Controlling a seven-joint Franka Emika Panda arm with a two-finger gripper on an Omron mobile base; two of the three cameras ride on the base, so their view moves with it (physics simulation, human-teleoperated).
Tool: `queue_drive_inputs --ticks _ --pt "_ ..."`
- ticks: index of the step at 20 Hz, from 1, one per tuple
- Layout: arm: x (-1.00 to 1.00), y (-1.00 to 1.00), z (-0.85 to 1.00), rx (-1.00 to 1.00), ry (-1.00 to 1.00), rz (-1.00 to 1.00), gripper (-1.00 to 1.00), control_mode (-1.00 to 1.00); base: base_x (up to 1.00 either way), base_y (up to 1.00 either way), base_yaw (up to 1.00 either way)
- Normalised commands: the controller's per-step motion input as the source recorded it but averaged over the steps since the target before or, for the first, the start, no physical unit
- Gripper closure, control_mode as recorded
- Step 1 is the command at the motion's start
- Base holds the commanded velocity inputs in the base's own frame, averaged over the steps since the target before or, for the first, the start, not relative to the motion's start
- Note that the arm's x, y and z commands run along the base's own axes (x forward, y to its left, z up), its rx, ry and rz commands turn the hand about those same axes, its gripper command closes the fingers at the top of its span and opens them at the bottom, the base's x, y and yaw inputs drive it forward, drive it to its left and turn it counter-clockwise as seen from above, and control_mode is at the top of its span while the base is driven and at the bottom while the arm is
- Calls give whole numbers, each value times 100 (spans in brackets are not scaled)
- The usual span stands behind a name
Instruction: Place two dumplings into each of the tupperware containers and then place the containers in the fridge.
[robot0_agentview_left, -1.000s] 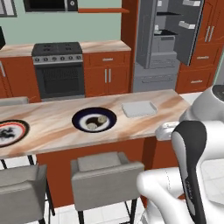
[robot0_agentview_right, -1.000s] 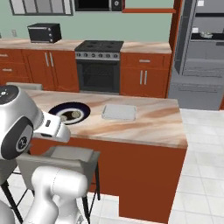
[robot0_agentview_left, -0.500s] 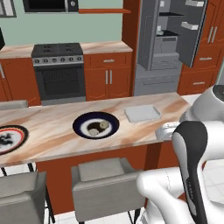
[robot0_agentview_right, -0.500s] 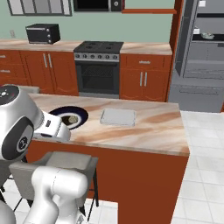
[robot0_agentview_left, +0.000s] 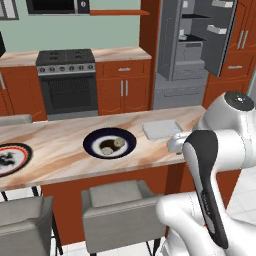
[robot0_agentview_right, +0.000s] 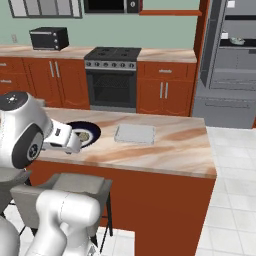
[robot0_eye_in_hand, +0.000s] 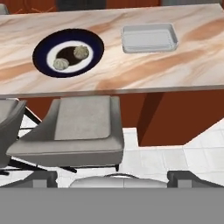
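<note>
Two beige dumplings (robot0_eye_in_hand: 81, 52) (robot0_eye_in_hand: 60, 64) lie on a round dark-blue plate (robot0_eye_in_hand: 43, 46) on the marble island. In the left base view they show as dumplings (robot0_agentview_left: 106, 150) (robot0_agentview_left: 118, 143). The flat pale grey tupperware container (robot0_eye_in_hand: 148, 38) (robot0_agentview_left: 161, 129) (robot0_agentview_right: 135, 134) sits empty to the plate's right. The pale blue container is on a shelf in the open fridge. My gripper (robot0_eye_in_hand: 114, 177) is open, holding nothing, well back from the island's near edge and above a stool. The grey fridge (robot0_agentview_left: 200, 45) (robot0_agentview_right: 232, 65) stands open beyond the island.
A red-and-black-rimmed plate (robot0_agentview_left: 10, 159) lies at the island's left end. Grey stools (robot0_eye_in_hand: 83, 127) (robot0_agentview_left: 122, 207) stand along its near side. The black oven (robot0_agentview_left: 67, 85) and wooden cabinets line the back wall. White floor tiles (robot0_agentview_right: 230, 210) open to the island's right.
The whole picture has slid slightly downward in both base views, so the camera has crept toward the island. Plates, dumplings and container keep their places on the counter.
</note>
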Motion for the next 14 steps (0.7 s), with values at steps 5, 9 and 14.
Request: queue_drive_inputs --ticks 5,9,14 --pt "100 76 -10 0 7 5 -100 -100 0 0 0" --pt "100 32 -17 0 9 6 -100 -100 0 0 0" --pt "100 3 -36 0 4 0 -100 -100 0 0 0"
